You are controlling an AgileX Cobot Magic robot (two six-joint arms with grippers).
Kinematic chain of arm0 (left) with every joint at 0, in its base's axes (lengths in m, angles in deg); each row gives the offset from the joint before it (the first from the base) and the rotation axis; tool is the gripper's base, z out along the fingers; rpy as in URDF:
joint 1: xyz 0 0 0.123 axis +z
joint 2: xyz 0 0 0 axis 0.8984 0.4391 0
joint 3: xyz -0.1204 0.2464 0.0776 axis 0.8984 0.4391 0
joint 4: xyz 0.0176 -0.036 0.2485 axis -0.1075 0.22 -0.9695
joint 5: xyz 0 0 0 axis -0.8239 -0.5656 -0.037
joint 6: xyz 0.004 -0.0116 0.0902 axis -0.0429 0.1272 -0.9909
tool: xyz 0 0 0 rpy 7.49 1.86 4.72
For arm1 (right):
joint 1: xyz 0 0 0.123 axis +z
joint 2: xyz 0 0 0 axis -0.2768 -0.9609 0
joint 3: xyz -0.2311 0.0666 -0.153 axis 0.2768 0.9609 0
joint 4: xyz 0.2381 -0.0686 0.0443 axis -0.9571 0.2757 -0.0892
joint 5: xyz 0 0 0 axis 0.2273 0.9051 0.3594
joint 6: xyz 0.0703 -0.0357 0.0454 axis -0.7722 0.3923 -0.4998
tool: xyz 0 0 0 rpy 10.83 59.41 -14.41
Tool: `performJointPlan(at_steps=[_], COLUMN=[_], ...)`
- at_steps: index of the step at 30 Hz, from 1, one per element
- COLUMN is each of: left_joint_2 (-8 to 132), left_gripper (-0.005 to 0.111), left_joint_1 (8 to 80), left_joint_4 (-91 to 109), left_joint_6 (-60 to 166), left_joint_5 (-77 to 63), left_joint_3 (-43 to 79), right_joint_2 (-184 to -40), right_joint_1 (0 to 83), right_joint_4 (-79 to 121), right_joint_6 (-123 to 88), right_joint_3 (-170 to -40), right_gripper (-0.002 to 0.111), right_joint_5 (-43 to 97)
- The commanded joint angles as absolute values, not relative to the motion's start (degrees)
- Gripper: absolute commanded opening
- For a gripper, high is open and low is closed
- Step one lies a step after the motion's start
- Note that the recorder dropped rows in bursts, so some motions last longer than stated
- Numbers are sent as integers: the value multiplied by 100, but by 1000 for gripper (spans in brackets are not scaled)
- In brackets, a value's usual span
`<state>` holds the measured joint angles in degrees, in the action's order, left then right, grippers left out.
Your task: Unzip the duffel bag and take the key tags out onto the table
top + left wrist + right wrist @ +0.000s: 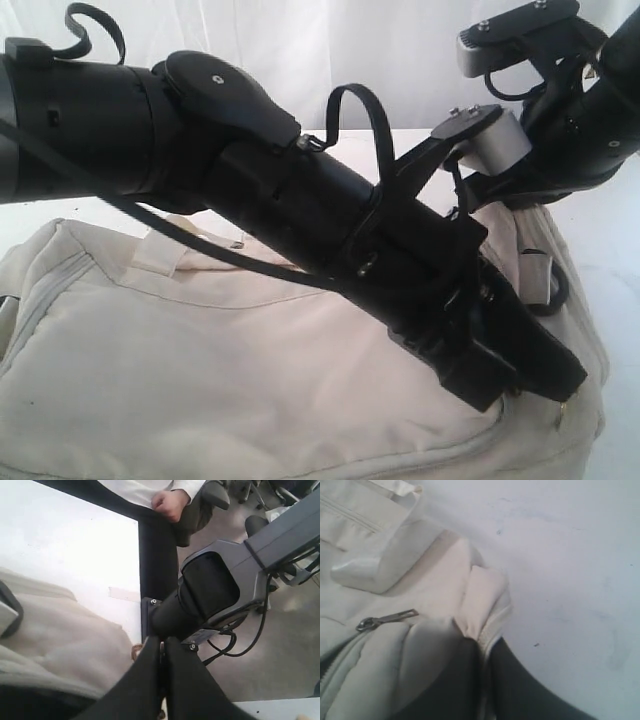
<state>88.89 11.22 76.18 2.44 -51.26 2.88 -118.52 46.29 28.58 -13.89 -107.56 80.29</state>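
Observation:
The cream-white duffel bag (pixel 200 370) lies on the white table (pixel 570 580) and fills the lower exterior view. My left gripper (pixel 545 385) reaches across to the bag's right end and is shut. A thin pale strip and a small brass-coloured piece show between its fingers (pixel 145 680), apparently a zipper pull. My right gripper (pixel 485 642) is shut on a fold of cream fabric at the bag's end. Beside that fold a grey metal zipper pull (pixel 387 620) lies flat on its zipper. The key tags are out of view.
A webbing handle (pixel 375 565) lies looped on the bag near the right gripper. A black D-ring (pixel 555 290) hangs at the bag's right end. The table's dark edge (pixel 157 555) runs past the left gripper, with a seated person's hand (pixel 170 502) beyond it.

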Motion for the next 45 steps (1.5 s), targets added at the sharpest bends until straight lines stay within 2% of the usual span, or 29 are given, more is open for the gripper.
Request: performJointPlan(at_steps=[1, 16, 19, 21, 26, 27, 32, 35, 39, 45], left_joint_2=[8795, 8772, 8653, 8540, 8145, 8101, 7731, 7660, 7647, 7527], left_gripper=[0, 0, 0, 0, 0, 0, 0, 0, 0, 0], left_joint_1=[1059, 1059, 1059, 1059, 1059, 1059, 1059, 1059, 1059, 1059], left_joint_4=[7752, 6631, 6416, 6154, 5528, 5528, 5528, 5663, 5770, 5802], left_joint_6=[221, 752, 898, 1029, 1562, 1562, 1536, 1450, 1350, 1325], left_joint_5=[-5710, -7586, -7586, -7574, -7574, -7562, -7072, -6806, -6536, -6423], left_joint_3=[286, 286, 297, 321, 775, 869, 1310, 1310, 1310, 1310], right_joint_2=[-12024, -12039, -12029, -12020, -11861, -11833, -11199, -10865, -10825, -10803], right_joint_1=[4575, 4575, 4575, 4575, 4575, 4575, 4575, 4589, 4681, 4697], right_joint_4=[3771, 4214, 4214, 4214, 4123, 4067, 2054, 146, 8, 9], right_joint_6=[-1701, -1701, -1752, -1818, -1880, -1894, -1012, -374, -376, -591], right_joint_3=[-10804, -10804, -10804, -10804, -10804, -10804, -10804, -10804, -10804, -10658], right_gripper=[0, 0, 1, 6, 53, 56, 51, 51, 51, 46], right_joint_5=[7553, 7507, 7670, 7744, 7757, 7757, 8125, 9131, 9686, 9686])
